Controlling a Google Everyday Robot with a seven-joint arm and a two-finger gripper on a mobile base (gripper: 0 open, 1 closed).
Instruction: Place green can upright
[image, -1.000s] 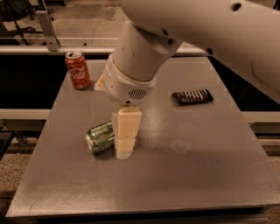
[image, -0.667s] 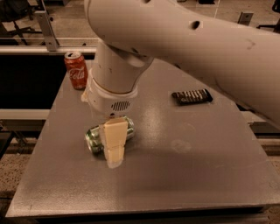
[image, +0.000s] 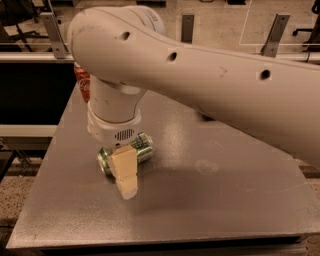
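Note:
The green can (image: 144, 146) lies on its side on the grey table (image: 210, 200), left of centre, with a silver end facing left. My gripper (image: 126, 172) hangs straight down from the wrist right over the can. Its cream-coloured tip stands in front of the can's middle and hangs just above the table surface. The rest of the gripper is hidden behind the wrist and the can. The can's middle is covered by the gripper.
A red Coca-Cola can (image: 82, 84) stands upright at the table's back left, mostly hidden behind my arm. My large white arm (image: 215, 85) crosses the upper view and covers the back right of the table. The table's front edge is near.
My arm has swung left and come down over the green can. It now covers more of the view and hides the dark object at the back right. The can has not moved.

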